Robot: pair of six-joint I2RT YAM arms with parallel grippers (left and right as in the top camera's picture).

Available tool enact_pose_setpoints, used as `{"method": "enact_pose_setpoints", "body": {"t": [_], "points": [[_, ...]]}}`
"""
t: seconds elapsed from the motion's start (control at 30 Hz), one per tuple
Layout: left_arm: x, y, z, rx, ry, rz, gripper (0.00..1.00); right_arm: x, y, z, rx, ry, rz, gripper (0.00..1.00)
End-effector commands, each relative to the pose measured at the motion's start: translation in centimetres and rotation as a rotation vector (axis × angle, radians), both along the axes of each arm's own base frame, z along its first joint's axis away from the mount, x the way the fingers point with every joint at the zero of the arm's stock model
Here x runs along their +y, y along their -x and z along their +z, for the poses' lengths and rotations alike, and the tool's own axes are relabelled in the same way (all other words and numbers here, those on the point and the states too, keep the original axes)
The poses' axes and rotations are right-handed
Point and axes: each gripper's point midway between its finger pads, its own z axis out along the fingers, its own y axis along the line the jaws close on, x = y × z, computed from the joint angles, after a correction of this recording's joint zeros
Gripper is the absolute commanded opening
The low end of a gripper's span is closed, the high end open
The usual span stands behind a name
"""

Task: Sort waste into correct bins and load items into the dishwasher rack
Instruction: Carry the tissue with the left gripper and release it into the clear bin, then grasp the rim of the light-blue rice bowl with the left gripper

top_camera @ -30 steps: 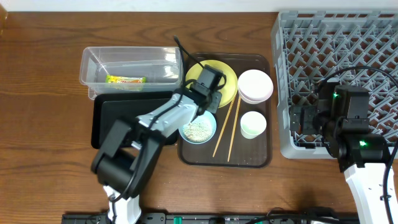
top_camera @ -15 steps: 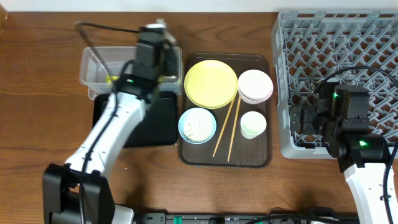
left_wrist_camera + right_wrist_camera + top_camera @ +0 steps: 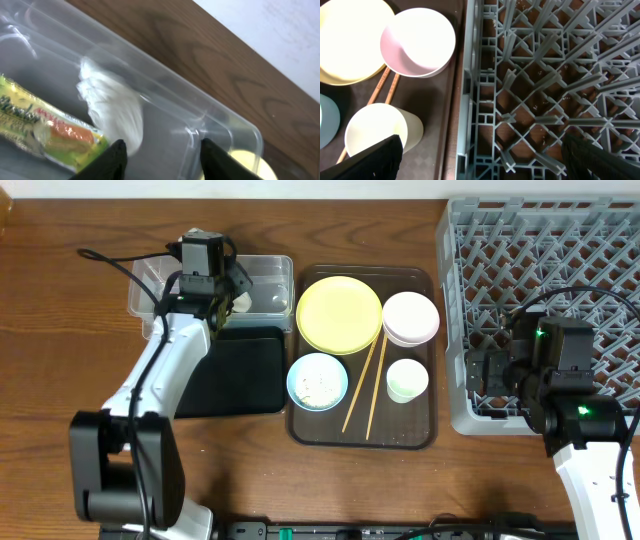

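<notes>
My left gripper [image 3: 222, 288] hangs open over the clear tub [image 3: 268, 272]. In the left wrist view the gripper [image 3: 162, 162] is empty. Just beyond its fingertips the crumpled white napkin [image 3: 112, 107] is inside the tub [image 3: 220, 125], beside the green-orange-yellow wrapper [image 3: 45, 130]. The black tray [image 3: 240, 375] lies in front of the tub. The yellow plate [image 3: 339, 313], white bowl [image 3: 410, 318], blue bowl with rice [image 3: 318, 380], white cup [image 3: 407, 380] and chopsticks [image 3: 365, 385] sit on the brown tray [image 3: 420, 435]. My right gripper [image 3: 485, 160] is open and empty over the left edge of the grey rack [image 3: 540, 250].
The right wrist view shows the rack's lattice [image 3: 545, 75] next to the brown tray's edge, with the white bowl [image 3: 417, 42], the cup [image 3: 375, 130] and the plate [image 3: 350, 40]. The wall runs along the table's far edge behind the tub.
My left gripper moved from the yellow plate leftward to above the clear tub. The napkin is now in the tub, free of the open jaws. The right arm has not moved.
</notes>
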Motion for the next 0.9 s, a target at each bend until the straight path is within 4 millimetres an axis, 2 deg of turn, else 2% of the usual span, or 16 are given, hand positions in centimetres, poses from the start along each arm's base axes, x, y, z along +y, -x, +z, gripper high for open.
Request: {"method": "enact_pose_setpoints", "body": {"t": [0.0, 0.1, 0.17, 0.2, 0.3, 0.37, 0.43, 0.6, 0.73, 0.87], "points": [[-1.1, 1.8, 3.8, -0.035, 0.019, -0.024, 0.53, 0.5, -0.3, 0.7, -0.018, 0.0, 0.025, 0.99], [-3.3, 5.3, 4.2, 0.045, -0.021, -0.116, 0.58, 0.5, -0.3, 0.7, -0.018, 0.0, 0.025, 0.99], [-5.3, 8.0, 3.7, 0.119, -0.04, -0.181, 0.7, 0.5, -0.3, 0.7, -0.018, 0.001, 0.025, 0.99], [-6.3, 8.9, 3.4, 0.146, -0.046, -0.211, 0.8, 0.5, -0.3, 0.8, -0.019, 0.0, 0.025, 0.99], [-9.5, 11.8, 2.2, 0.236, -0.049, -0.318, 0.84, 0.5, -0.3, 0.8, -0.019, 0.001, 0.025, 0.99], [-11.6, 13.0, 1.7, 0.261, -0.025, -0.386, 0.79, 0.5, -0.3, 0.8, -0.018, 0.0, 0.025, 0.99], [-13.0, 13.6, 1.2, 0.267, -0.031, -0.423, 0.73, 0.5, -0.3, 0.7, -0.018, 0.001, 0.025, 0.99], [-15.4, 13.7, -1.0, 0.277, -0.135, -0.465, 0.73, 0.5, -0.3, 0.7, -0.018, 0.0, 0.025, 0.99], [-17.9, 13.9, -3.8, 0.314, -0.161, -0.526, 0.71, 0.5, -0.3, 0.7, -0.018, 0.0, 0.025, 0.99], [-19.3, 14.4, -7.0, 0.373, -0.189, -0.561, 0.67, 0.5, -0.3, 0.7, -0.018, 0.0, 0.025, 0.99]]}}
